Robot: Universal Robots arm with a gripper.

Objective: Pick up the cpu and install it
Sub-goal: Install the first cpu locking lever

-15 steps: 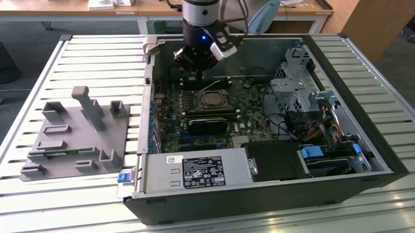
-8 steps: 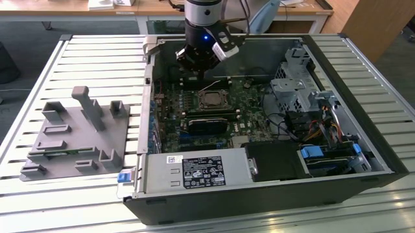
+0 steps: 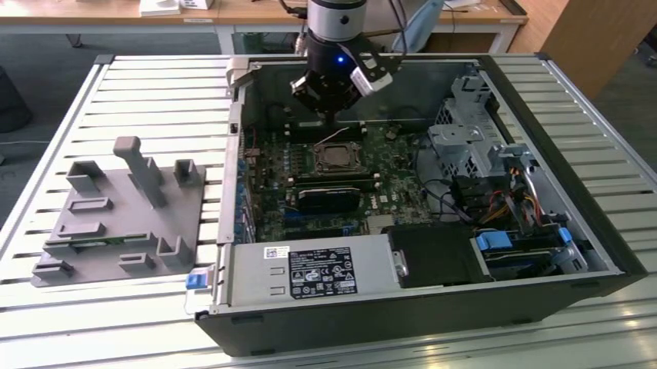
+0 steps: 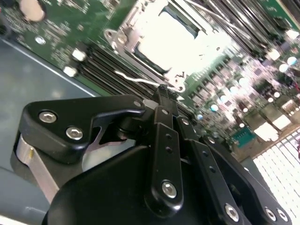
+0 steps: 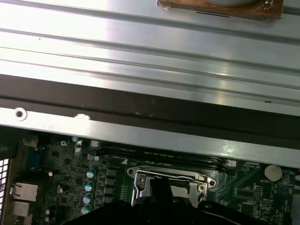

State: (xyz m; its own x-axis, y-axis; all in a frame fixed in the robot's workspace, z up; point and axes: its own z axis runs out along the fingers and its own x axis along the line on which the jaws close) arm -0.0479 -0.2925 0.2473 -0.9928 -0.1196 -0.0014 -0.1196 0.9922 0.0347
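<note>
Hanging low inside the open computer case (image 3: 534, 231), the claw (image 3: 326, 115) has its fingertips pressed together with nothing visibly pinched, poised just above the far edge of the socket frame (image 3: 337, 159), at about 12 o'clock from it. Just beyond the tips in the second wrist view, the cpu (image 4: 173, 40) seems to lie already in the socket, glare hiding its edges. Any drift downward could catch the thin wire lever (image 4: 140, 80) or press the chip askew, bending contacts.
</note>
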